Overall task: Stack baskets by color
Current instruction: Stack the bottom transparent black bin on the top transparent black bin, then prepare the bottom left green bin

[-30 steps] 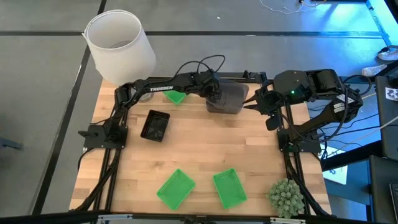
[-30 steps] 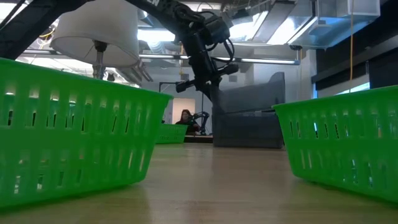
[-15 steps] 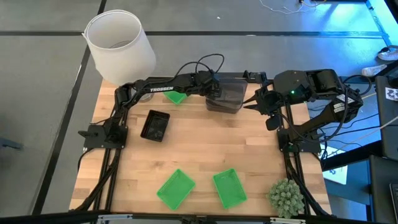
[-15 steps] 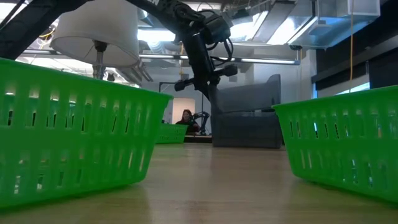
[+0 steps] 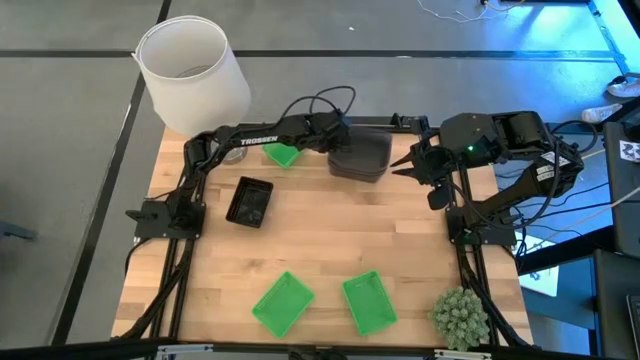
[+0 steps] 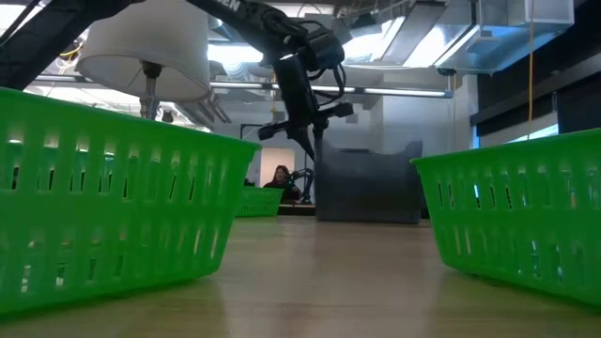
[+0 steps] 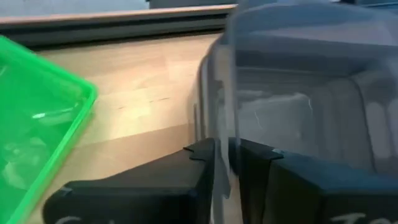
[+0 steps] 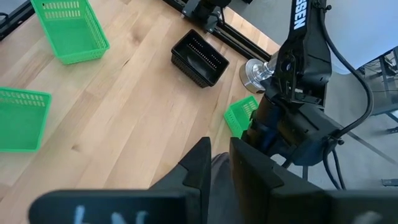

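Note:
A smoky grey basket (image 5: 362, 155) sits level at the far middle of the table; in the low view the grey basket (image 6: 366, 188) looks nested in another grey one. My left gripper (image 5: 337, 150) reaches its left end, open, with one finger on each side of the end wall (image 7: 222, 124). My right gripper (image 5: 402, 165) hovers just right of the grey basket, open by a narrow gap with nothing in it. A black basket (image 5: 249, 201) stands left of centre. One green basket (image 5: 282, 155) lies by the left arm, and two green baskets (image 5: 282, 303) (image 5: 368, 302) stand near the front edge. My left gripper (image 7: 227, 152) has the grey basket's left end wall standing in the gap between its fingers, which slant down from the table's left. Whether either finger touches the wall I cannot tell. The basket rests level on what is under it.
A white lampshade (image 5: 192, 70) stands off the far left corner and a round green plant ball (image 5: 460, 315) sits at the near right corner. The middle of the wooden table (image 5: 330, 240) is bare. A person (image 6: 280, 176) sits far back in the room.
The grey basket hung tilted from my left gripper, its right end raised over the grey one below. It has sunk down and now sits level and low. My left gripper has stayed at the basket's left end, with its wrist rolled a little.

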